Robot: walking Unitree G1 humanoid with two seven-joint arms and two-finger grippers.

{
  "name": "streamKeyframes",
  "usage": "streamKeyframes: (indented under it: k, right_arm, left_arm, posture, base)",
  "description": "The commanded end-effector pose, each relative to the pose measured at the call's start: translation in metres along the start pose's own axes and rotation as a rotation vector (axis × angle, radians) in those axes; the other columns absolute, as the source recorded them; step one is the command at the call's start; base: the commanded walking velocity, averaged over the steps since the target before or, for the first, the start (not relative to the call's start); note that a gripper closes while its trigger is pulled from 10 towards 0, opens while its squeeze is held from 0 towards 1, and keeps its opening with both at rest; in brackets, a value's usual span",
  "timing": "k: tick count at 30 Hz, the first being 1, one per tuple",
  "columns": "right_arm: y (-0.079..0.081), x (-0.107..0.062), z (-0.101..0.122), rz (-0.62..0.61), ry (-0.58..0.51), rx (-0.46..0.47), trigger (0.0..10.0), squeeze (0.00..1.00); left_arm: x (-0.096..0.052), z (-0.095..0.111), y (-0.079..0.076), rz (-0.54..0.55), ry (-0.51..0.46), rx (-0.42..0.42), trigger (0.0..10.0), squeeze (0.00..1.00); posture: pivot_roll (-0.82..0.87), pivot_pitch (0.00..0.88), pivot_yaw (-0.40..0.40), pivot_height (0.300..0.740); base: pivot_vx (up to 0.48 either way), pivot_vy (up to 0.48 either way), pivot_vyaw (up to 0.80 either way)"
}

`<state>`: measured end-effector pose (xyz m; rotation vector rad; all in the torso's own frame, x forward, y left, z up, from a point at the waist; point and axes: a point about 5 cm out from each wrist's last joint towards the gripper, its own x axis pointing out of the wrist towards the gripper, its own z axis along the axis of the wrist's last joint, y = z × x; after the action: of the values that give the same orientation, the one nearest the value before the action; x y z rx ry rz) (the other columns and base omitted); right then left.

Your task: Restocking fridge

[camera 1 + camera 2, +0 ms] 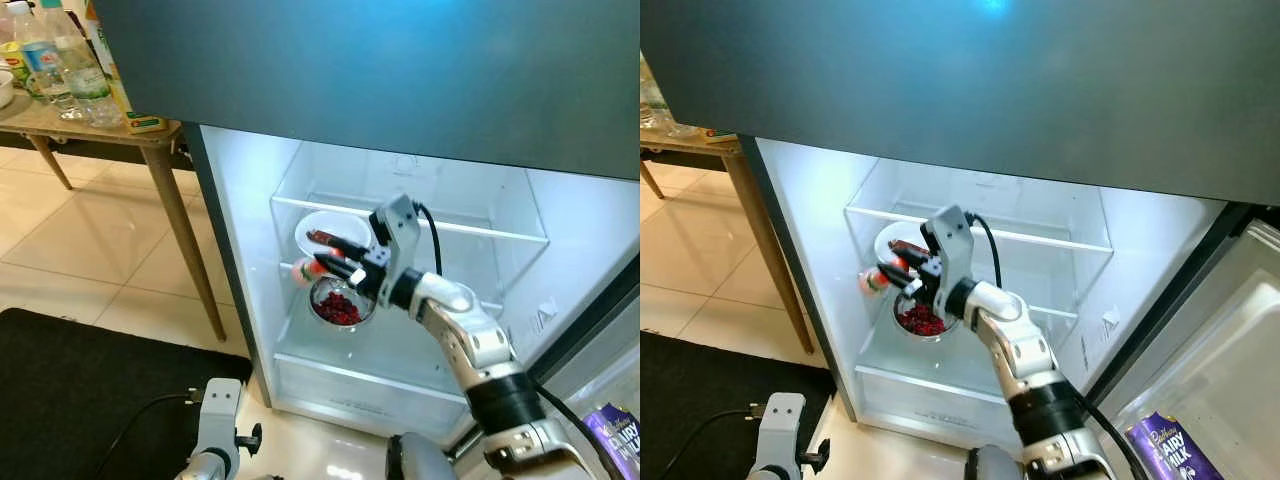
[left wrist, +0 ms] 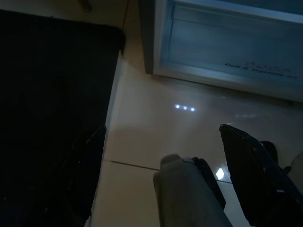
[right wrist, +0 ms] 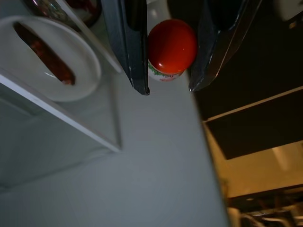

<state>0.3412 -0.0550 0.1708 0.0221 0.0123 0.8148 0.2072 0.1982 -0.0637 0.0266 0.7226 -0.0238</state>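
1. My right gripper (image 3: 168, 87) is reaching into the fridge (image 1: 480, 260), fingers clasping a red-capped bottle (image 3: 171, 47).
2. The bottle is sitting just beside the bowl (image 1: 338, 303) of red food.
3. My left gripper (image 2: 165, 156) is hanging spread over the floor (image 2: 156, 118).

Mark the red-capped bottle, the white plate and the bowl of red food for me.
red-capped bottle (image 3: 171, 46): right wrist view, on its red cap.
white plate (image 3: 85, 71): right wrist view, on its bare rim.
bowl of red food (image 1: 318, 292): left eye view, on its rim.
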Motion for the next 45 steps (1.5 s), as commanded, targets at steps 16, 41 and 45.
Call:
streamKeyframes:
  k: [16,41,45]
  right_arm:
    - [-0.03,0.029,0.061,-0.35,-0.081,-0.139,10.0,0.0]
    - [-0.016,0.036,0.044,-0.182,-0.114,0.267,10.0,0.0]
    - [-0.012,0.033,0.039,-0.123,-0.139,0.348,10.0,0.0]
  left_arm:
    - [0.0,-0.002,-0.01,-0.028,0.003,0.009,10.0,0.0]
    - [0.0,-0.005,-0.012,-0.041,0.017,0.026,10.0,0.0]
    - [0.0,-0.006,-0.012,-0.041,0.019,0.027,10.0,0.0]
  posture:
    - [-0.09,0.0,-0.016,0.605]
    - [-0.09,0.0,-0.016,0.605]
    - [-0.09,0.0,-0.016,0.605]
  base:
    - [0.0,0.0,0.0]
    - [0.0,0.0,0.0]
    - [0.0,0.0,0.0]
